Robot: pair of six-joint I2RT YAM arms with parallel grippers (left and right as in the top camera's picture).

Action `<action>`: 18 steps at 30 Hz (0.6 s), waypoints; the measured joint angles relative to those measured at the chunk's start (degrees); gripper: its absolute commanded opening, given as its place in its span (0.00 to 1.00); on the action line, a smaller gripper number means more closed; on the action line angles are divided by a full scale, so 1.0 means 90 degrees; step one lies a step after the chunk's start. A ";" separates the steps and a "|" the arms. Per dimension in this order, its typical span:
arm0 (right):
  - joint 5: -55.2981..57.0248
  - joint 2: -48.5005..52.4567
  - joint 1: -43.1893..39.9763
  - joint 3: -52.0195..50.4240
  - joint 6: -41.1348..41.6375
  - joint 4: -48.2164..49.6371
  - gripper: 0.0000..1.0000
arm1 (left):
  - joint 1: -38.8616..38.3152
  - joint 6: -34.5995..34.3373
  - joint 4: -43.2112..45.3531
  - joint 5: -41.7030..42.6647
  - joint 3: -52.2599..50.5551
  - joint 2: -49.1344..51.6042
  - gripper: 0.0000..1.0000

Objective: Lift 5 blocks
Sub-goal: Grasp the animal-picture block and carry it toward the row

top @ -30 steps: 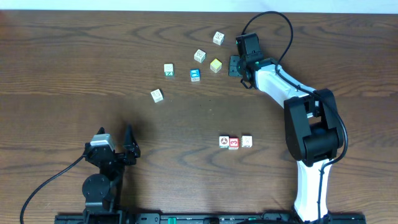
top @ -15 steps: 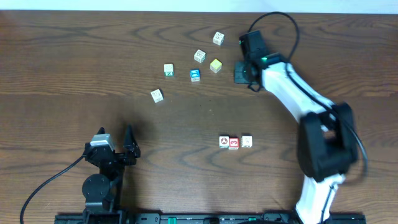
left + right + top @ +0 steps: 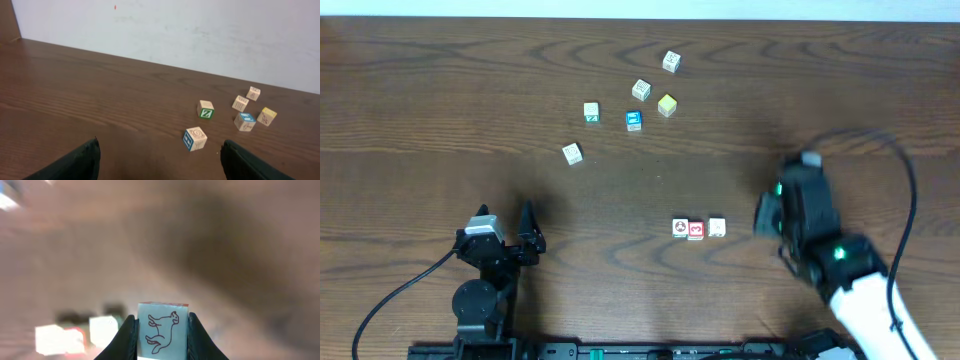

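Blocks lie in two groups on the table (image 3: 440,90). Three stand in a tight row near the front, the middle one red with a white mark (image 3: 696,230). Six more are scattered toward the back, among them a yellow-topped block (image 3: 667,104) just beside a blue-faced cube (image 3: 634,120). One more block, with an animal drawing (image 3: 163,330), is clenched in the right claw (image 3: 765,214). It hangs above the table to the right of the row, near the white end block (image 3: 717,227). The fingers (image 3: 129,335) press only its two side faces, and the top of the block stands clear above them, so the hold looks shallow. A quick swing or a hard stop could twist the block or let it slip out. The wrist view is blurred everywhere but the block and the fingers, so the gap to the row cannot be judged. If the block is set down too close, it or a spreading finger could knock the end block and break the row. The left claw (image 3: 507,228) rests wide apart and empty at the front left, well apart from everything. A grab at the yellow-topped block could also nudge the blue-faced cube.
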 measured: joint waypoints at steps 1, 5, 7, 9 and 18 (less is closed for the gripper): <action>-0.0046 -0.0172 0.0000 -0.0420 0.0138 0.0107 0.04 | 0.0000 0.0000 -0.0002 0.0000 0.0000 0.0000 0.77; -0.0192 -0.0357 0.0000 -0.1246 0.0435 0.0648 0.08 | 0.0000 0.0000 0.0000 -0.0002 0.0000 0.0002 0.77; -0.0267 -0.0308 0.0000 -0.1377 0.0510 0.0962 0.09 | 0.0000 0.0000 0.0000 -0.0002 0.0000 0.0000 0.77; -0.0335 -0.0151 0.0000 -0.1384 0.0571 0.1251 0.09 | 0.0000 -0.0002 0.0000 -0.0002 0.0000 0.0000 0.77; -0.0748 0.1379 0.0000 -0.1384 0.0636 0.2295 0.09 | 0.0000 0.0000 0.0000 0.0000 0.0000 0.0000 0.77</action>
